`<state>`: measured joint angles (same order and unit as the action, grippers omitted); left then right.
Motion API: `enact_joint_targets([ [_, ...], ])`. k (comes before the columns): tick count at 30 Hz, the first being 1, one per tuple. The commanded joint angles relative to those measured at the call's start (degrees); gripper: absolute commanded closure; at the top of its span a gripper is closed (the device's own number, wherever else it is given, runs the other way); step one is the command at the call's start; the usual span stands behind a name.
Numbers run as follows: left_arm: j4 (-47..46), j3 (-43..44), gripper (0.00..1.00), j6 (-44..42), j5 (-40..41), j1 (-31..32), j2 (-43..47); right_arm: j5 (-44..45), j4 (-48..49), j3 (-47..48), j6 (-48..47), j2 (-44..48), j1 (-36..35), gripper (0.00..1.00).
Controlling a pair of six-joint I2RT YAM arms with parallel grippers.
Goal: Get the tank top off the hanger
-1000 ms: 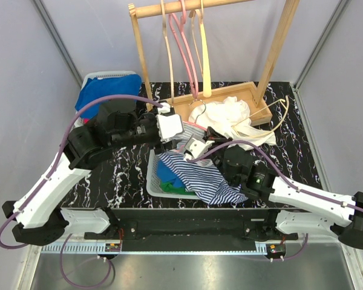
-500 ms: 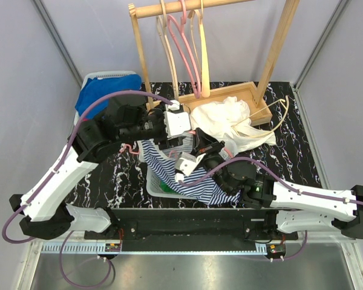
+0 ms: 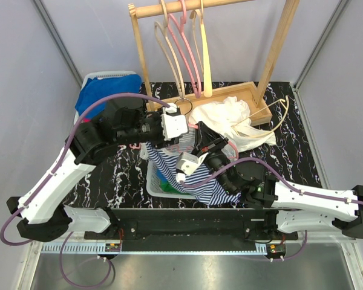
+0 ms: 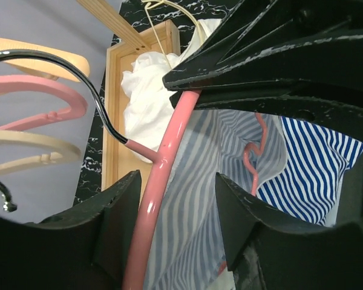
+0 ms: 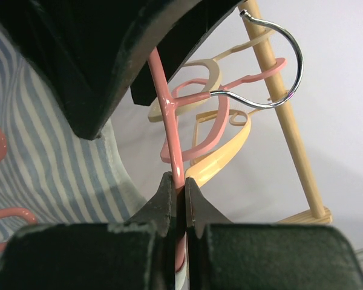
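Since a second ago, the striped tank top (image 3: 199, 181), on its pink hanger (image 4: 160, 175) over the basket (image 3: 150, 181), has been drawn up to the left gripper (image 4: 176, 199), jaws parted around the hanger. With the hanger clamped by the right gripper (image 5: 176, 190), bar could be pinched along with strap, leaving the top unfreed.

tank top (image 3: 199, 181): blue and white stripes
hanger (image 4: 163, 163): pink, silver hook
surface (image 3: 290, 158): black, white marbling
tray cloth (image 3: 224, 115), centre right: white
bin cloth (image 3: 106, 90), upper left: blue
rack (image 3: 272, 54): pale wood
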<state>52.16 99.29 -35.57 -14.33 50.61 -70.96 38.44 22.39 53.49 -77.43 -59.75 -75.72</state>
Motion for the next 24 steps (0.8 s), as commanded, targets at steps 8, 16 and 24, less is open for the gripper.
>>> enact_joint_targets([
  [8,-0.8,3.7,1.00,0.4,-0.7,-0.1,0.6,-0.2,4.1,7.5,3.0,-0.2,-0.3,1.00],
  [16,-4.2,4.1,1.00,-0.5,6.6,0.0,1.0,5.8,-1.5,17.0,20.5,-2.7,3.2,0.64],
  [24,-13.0,-1.9,1.00,-7.1,21.4,-0.1,2.8,3.1,-28.4,27.9,43.2,0.6,4.4,0.37],
])
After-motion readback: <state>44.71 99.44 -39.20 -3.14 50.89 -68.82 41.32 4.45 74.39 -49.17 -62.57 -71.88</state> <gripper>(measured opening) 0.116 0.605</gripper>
